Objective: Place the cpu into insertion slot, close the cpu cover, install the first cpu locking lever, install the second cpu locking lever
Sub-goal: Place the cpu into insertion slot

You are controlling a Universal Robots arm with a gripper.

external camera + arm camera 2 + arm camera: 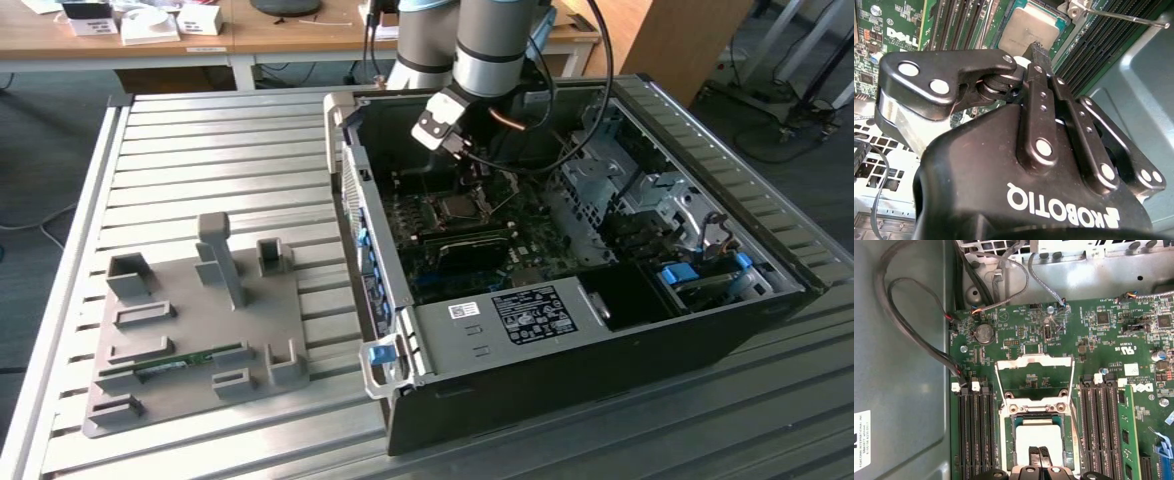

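Step one judged done: greyish-gold square cpu lies flat in dark, metal-rimmed insertion slot, directly beneath black gripper, tips clenched together, empty; silvery windowed cpu cover open just beyond; closing needs a push on its frame.

You get soft, even room light in the exterior view. The ribbed metal table reads pale and bright with no hard shadows, while the inside of the black computer case sinks into shade. In the second wrist view, white glare streaks the glossy body of the gripper, which looks soft so close to the lens, and the cpu shines pale beyond it. In the first wrist view the cpu cover gleams almost white, and the case wall beside the board stays a dull, dim grey.
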